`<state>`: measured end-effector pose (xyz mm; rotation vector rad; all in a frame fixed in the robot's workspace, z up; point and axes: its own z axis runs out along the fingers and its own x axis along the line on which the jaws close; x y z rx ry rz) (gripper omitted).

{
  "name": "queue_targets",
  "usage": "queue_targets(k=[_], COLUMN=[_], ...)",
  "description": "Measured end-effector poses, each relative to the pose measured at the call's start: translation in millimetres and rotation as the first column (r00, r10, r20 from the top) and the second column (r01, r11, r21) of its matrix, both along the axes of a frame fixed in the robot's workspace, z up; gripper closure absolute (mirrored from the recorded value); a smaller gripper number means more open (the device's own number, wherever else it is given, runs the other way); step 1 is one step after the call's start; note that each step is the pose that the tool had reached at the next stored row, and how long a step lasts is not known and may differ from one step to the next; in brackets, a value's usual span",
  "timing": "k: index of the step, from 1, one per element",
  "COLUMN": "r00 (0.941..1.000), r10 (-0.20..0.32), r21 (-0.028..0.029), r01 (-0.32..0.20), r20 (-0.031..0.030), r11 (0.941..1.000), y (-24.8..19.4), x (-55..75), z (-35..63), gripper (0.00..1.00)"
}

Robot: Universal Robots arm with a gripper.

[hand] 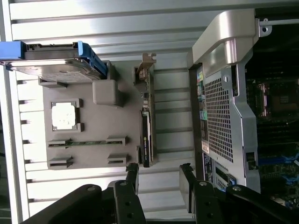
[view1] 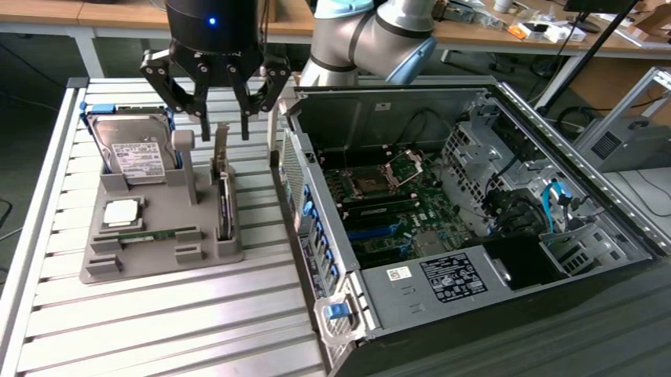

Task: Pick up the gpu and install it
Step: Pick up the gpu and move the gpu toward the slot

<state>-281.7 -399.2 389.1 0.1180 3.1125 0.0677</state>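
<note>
Exterior view, gpu [view1: 223, 196] on edge, long axis alongside computer case [view1: 314, 216], bracket end near gripper [view1: 223, 122], jaws wide

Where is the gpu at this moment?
The gpu stands on edge at the grey holder's edge nearest the open computer case, left of centre in the exterior view.

Gripper [view1: 222, 126] hangs over the tray's [view1: 157, 263] far end. gpu [view1: 222, 192] stands on edge in the tray, just below the gripper. Hard drive [view1: 131, 153] is beside it on the exterior view's left, PC case [view1: 419, 283] on the exterior view's right, both on the table [view1: 157, 330].
</note>
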Motion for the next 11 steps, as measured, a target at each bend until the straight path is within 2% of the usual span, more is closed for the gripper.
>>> queue_targets(k=[8, 10, 11], r00=[1.0, 1.0, 1.0], r10=[0.0, 0.0, 0.0], r21=[0.0, 0.0, 0.0], r01=[0.0, 0.0, 0.0], r20=[-0.0001, -0.0001, 0.0], r11=[1.0, 1.0, 1.0], y=[0.0, 0.0, 0.0], x=[0.0, 0.0, 0.0], z=[-1.6, -18.7, -18.8], gripper=[0.52, 0.52, 0.52])
